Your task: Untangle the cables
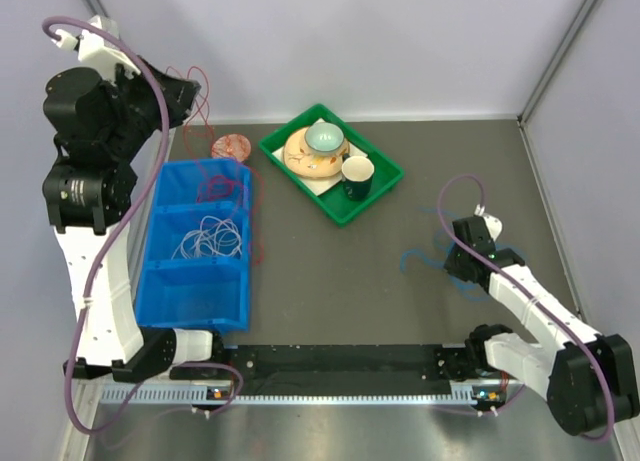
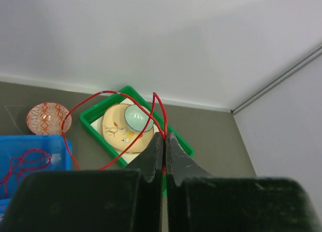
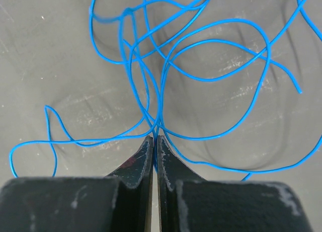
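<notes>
The left hand (image 2: 164, 136) is clenching the red cable (image 2: 100, 93) between shut fingers, high at the upper left of the overhead view. The cable's tail is hanging into the top compartment of the blue bin (image 1: 190, 293), and the white cable (image 1: 210, 239) is lying in the middle one. At the right, the right hand (image 3: 155, 139) is pinching the blue cable (image 3: 236, 21) low on the desk (image 1: 330, 301). Lifting slowly and steadily is probably best, so the red loops are sliding free without dragging the white.
</notes>
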You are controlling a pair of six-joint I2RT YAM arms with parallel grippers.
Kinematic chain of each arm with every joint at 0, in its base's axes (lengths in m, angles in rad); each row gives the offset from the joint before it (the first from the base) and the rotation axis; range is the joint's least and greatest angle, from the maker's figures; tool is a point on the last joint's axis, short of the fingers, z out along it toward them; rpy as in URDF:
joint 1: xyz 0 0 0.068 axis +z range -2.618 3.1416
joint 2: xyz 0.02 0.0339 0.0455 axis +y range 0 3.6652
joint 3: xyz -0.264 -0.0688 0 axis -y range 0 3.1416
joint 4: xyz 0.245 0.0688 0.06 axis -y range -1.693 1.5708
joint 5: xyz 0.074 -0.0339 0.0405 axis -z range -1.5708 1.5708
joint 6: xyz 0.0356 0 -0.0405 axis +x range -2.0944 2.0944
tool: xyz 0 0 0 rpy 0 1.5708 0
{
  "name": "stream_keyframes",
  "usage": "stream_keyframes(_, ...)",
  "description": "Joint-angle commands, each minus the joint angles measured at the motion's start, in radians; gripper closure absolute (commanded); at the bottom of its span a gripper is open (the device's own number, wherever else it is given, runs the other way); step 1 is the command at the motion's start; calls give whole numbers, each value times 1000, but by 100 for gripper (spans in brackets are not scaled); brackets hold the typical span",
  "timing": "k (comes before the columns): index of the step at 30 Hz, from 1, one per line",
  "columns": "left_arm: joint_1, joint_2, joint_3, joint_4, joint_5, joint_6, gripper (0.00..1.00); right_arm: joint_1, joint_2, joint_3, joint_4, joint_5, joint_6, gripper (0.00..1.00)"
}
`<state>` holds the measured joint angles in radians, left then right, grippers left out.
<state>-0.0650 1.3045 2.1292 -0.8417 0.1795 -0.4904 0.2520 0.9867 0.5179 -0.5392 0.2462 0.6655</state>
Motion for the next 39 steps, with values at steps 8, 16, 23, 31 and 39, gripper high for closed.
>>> stream_keyframes(8, 5, 4, 145, -45, -153, 78, 100, -10, 59, 44, 119, -28, -43, 100)
stream_keyframes(16, 4, -2, 132, 47, -137, 38, 100, -10, 37, 47, 125, -54, -69, 100)
stream_keyframes(23, 4, 36, 121, 170, -92, -3, 100, -11, 44, 59, 130, -65, -84, 100)
stream_keyframes(31, 4, 137, 191, 299, -75, -57, 100, -11, 96, 67, 136, -107, -89, 100)
stream_keyframes(39, 4, 226, 227, 426, -155, -33, 100, -10, 197, 128, 154, -136, -110, 100)
